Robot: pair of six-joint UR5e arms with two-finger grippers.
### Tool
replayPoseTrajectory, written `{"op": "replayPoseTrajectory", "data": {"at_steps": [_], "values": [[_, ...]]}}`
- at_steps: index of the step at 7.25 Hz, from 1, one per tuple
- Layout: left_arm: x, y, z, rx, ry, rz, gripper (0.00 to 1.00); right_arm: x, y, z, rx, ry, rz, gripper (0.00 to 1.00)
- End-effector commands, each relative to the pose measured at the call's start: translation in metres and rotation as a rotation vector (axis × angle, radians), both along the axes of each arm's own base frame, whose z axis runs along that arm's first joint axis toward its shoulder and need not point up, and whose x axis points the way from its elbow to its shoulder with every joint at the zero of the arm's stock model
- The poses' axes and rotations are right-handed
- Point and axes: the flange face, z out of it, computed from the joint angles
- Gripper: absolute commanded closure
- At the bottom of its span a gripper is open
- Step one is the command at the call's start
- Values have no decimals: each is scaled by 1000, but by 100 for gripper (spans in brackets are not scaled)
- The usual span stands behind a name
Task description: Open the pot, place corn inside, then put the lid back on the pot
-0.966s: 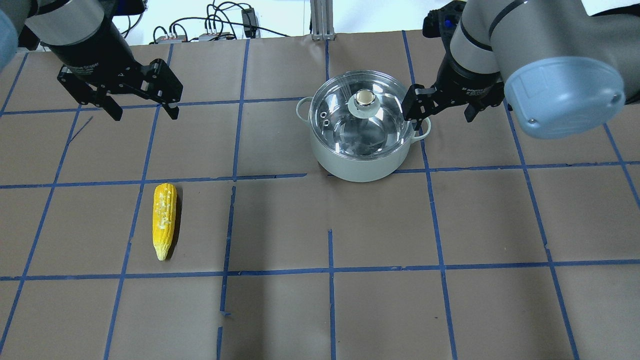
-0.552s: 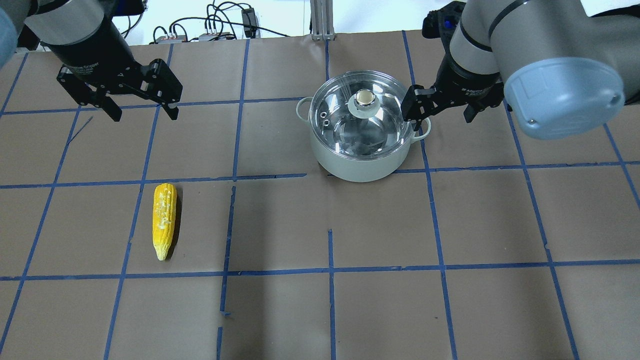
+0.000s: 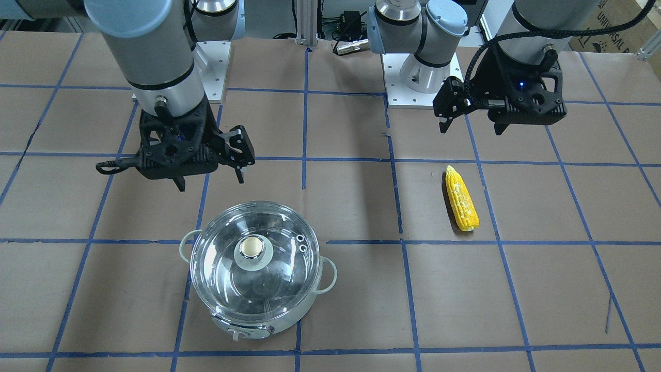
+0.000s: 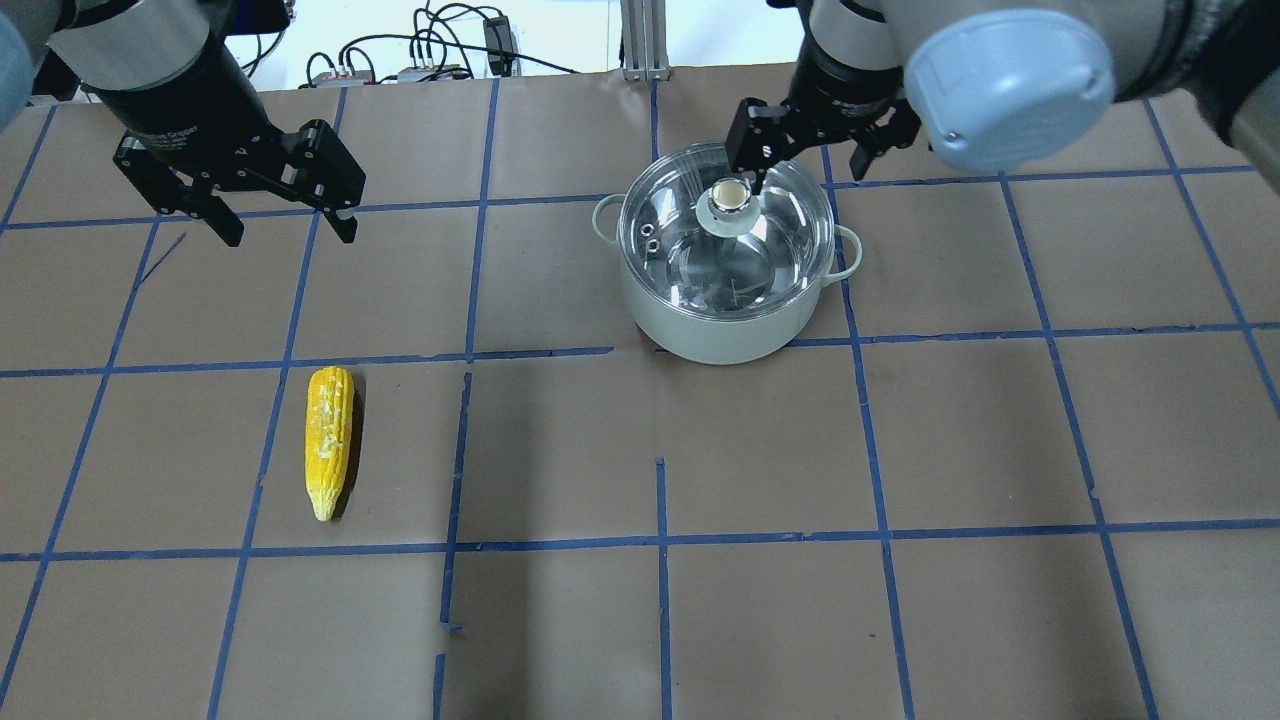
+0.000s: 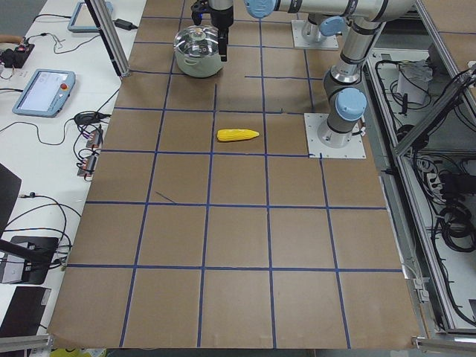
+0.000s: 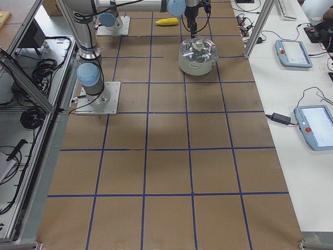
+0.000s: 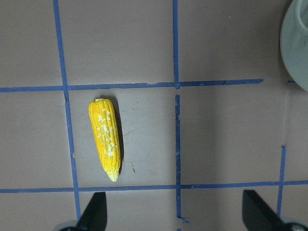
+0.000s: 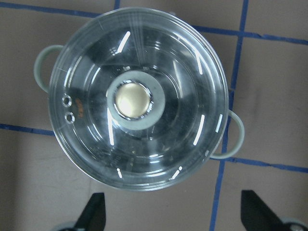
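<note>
One lid (image 4: 770,215) sits seated on the pot (image 4: 725,320). Corn (image 4: 329,440) lies flat, well to the pot's left. Right gripper (image 3: 210,181) hangs above the pot's robot-side rim, spread wide, empty. Left gripper (image 4: 290,232), likewise spread and empty, hangs well to the pot's left.

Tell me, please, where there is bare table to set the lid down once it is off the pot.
Bare paper lies to the right of the pot and in the squares between the pot and the corn. It is crowded only above the lid, where the right gripper hovers.
</note>
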Motion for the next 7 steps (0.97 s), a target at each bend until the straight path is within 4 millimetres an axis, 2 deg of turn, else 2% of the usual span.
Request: {"op": "replayPoseTrajectory", "data": {"at_steps": [1, 6, 7], "values": [[1, 0, -1, 1, 0, 3, 0, 65, -43, -30, 7, 9, 45, 0], [0, 1, -2, 4, -1, 1, 0, 61, -47, -35, 21, 10, 44, 0], [1, 1, -2, 4, 0, 3, 0, 60, -46, -41, 32, 13, 43, 0]]}}
